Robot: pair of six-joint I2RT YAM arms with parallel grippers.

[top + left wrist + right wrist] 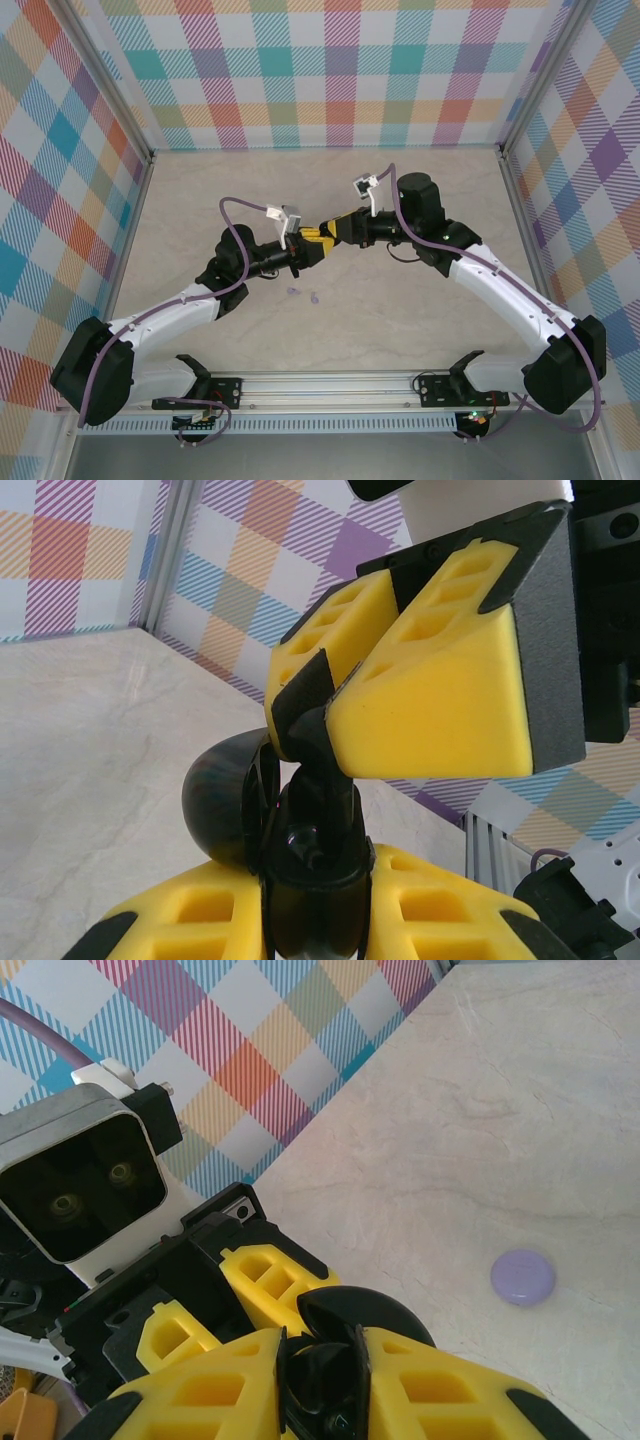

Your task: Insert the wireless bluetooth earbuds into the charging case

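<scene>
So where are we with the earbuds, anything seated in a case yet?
Done: nothing visibly seated yet. In hand: the left pincer clamps the open black case in mid-air, and the right pincer pinches a black piece at its mouth; bud or case part, I cannot tell. Remaining: the lavender case lies on the table, small lavender bits too, no pincer on them.
</scene>
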